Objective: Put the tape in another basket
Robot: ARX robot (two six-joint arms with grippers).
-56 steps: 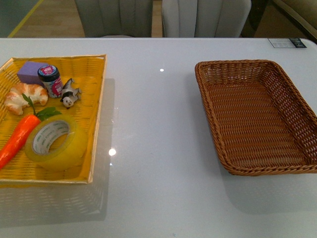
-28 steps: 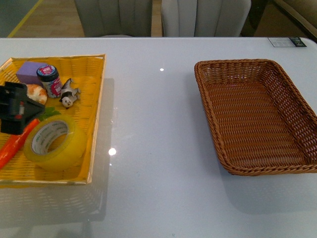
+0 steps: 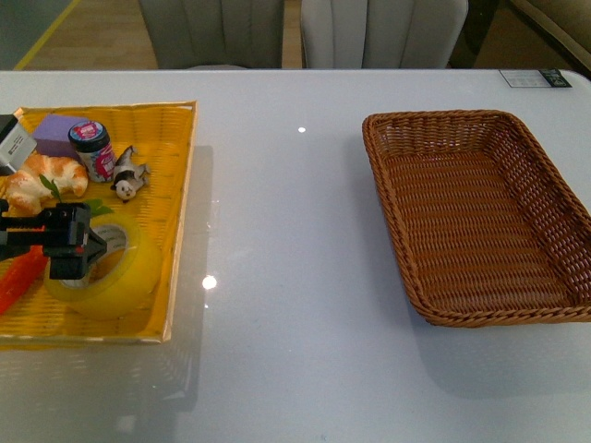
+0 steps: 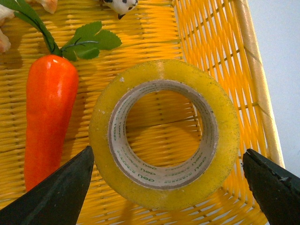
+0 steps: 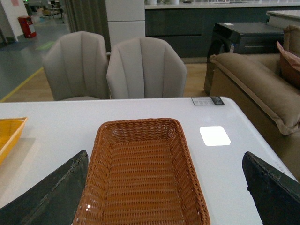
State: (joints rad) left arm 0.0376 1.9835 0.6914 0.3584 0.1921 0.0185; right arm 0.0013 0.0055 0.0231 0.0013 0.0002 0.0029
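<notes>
One roll of tape (image 3: 129,274) lies flat, hole up, in the lower right part of the one yellow woven tray (image 3: 162,118), at the left of the front view. The left gripper (image 3: 83,249) hangs over the roll's left half with its jaws spread wide. In the left wrist view the two black fingertips (image 4: 70,185) sit in the lower corners of the frame, one on either side of the roll. One is just beside the roll's edge and the other stands apart from it, and nothing is held between them.

The tray holds five other things:
- One orange carrot (image 4: 49,122) with green leaves lies just beside the tape.
- One croissant (image 3: 46,180) lies above the carrot.
- One purple block (image 3: 55,134) is in the tray's upper left.
- One small jar (image 3: 92,149) stands next to the block.
- One black-and-white animal figure (image 3: 129,175) is right of the jar.

One brown wicker basket (image 3: 392,231) sits at the right of the front view on the white table (image 3: 286,240), well apart from the tray. One small card (image 3: 536,79) lies at the table's upper right corner.

In the right wrist view the right gripper (image 5: 164,157) is also spread wide and holds nothing. Its two dark fingers occupy the lower corners, with the basket between them in the frame. Two grey chairs (image 5: 77,65) stand behind the table.
</notes>
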